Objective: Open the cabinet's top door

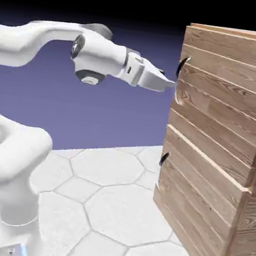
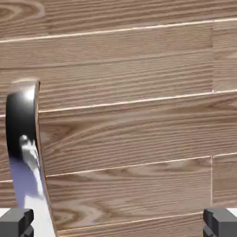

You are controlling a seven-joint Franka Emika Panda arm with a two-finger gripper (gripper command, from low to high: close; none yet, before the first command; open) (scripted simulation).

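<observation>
A white jointed robot arm (image 1: 33, 42) rises from the lower left and reaches level toward the right, where a tall boxy cabinet of horizontal light-brown wooden planks (image 1: 219, 149) stands on a pale grey floor patterned with hexagonal tiles (image 1: 107, 207). The claw (image 1: 170, 83) points at the larger upper plank door (image 1: 221, 92), its tip just beside the dark curved handle (image 1: 182, 66) at that door's left edge. Lower down, a small dark knob (image 1: 164, 158) sticks out from the lower plank door (image 1: 200, 203).
</observation>
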